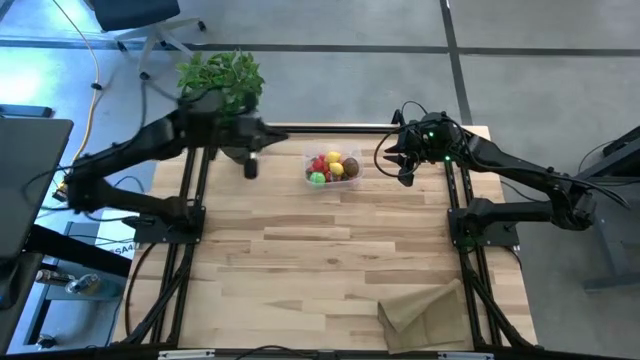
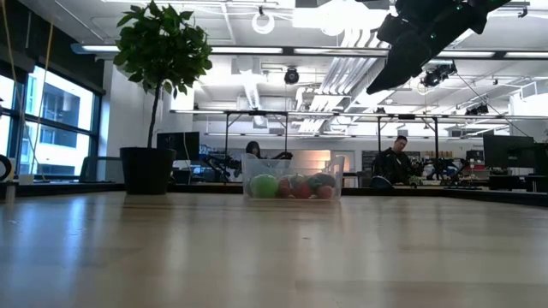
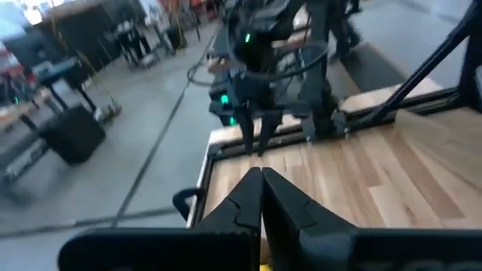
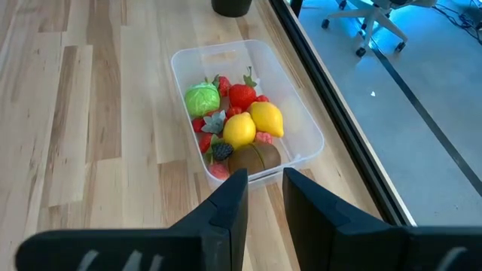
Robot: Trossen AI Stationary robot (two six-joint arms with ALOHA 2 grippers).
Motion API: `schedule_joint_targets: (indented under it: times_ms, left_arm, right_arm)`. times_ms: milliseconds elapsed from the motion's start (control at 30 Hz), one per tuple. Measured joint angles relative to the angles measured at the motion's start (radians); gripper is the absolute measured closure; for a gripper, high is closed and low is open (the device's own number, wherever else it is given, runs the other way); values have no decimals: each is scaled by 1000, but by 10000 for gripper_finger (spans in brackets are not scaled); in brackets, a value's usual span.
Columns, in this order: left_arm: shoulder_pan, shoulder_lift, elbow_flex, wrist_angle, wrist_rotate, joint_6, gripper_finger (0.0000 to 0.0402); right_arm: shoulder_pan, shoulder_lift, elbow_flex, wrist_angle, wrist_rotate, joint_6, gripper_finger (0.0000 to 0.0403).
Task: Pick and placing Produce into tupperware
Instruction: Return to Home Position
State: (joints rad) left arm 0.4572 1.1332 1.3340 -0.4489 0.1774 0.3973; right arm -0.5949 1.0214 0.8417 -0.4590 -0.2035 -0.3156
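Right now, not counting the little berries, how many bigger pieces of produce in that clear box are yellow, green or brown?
yellow lemons: 2
green cabbage: 1
brown kiwi: 1
Total: 4, all inside the clear box.

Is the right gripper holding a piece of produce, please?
No, the right gripper is open and empty, with the produce lying in the tupperware.

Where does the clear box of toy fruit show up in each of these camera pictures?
High view: the clear box sits near the table's top edge, centre, between both arms.
Low view: mid-picture, on the table.
Left wrist view: not in it.
Right wrist view: just beyond the right gripper, seen from above.
Shared landmark: the potted plant, left of the box in the high and low views.
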Motion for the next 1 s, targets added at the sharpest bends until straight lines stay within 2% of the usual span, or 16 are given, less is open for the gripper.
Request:
schedule_joint_targets:
  times_ms: [233, 567, 867, 1000]
  left_arm:
    - [0, -263, -262, 223, 63, -13, 401]
    - [1, -538, -576, 418, 49, -139, 401]
    - [1, -767, -755, 452, -117, -181, 401]
    - [1, -840, -817, 445, -149, -194, 401]
  right_arm:
    - [0, 0, 0, 0, 0, 0, 327]
    - [0, 0, 0, 0, 0, 0, 327]
    - [0, 0, 0, 0, 0, 0, 327]
    - [0, 0, 0, 0, 0, 0, 327]
